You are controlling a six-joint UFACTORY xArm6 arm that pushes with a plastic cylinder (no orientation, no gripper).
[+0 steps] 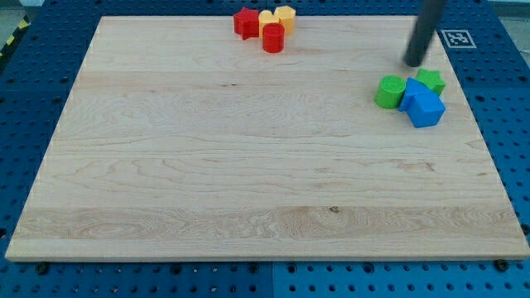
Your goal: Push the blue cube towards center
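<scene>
The blue cube (427, 109) lies near the right edge of the wooden board (248, 165), toward the view's top. Another blue block (409, 93) touches it on its upper left. A green cylinder (388, 92) sits just left of that, and a green star (431, 80) sits just above the blue blocks. My tip (414, 63) is a little above this cluster, between the green cylinder and the green star, not touching any block.
At the top middle of the board is a second cluster: a red star (246, 22), a red cylinder (273, 38), a yellow block (267, 20) and another yellow block (286, 16). A marker tag (457, 38) lies off the board's top right corner.
</scene>
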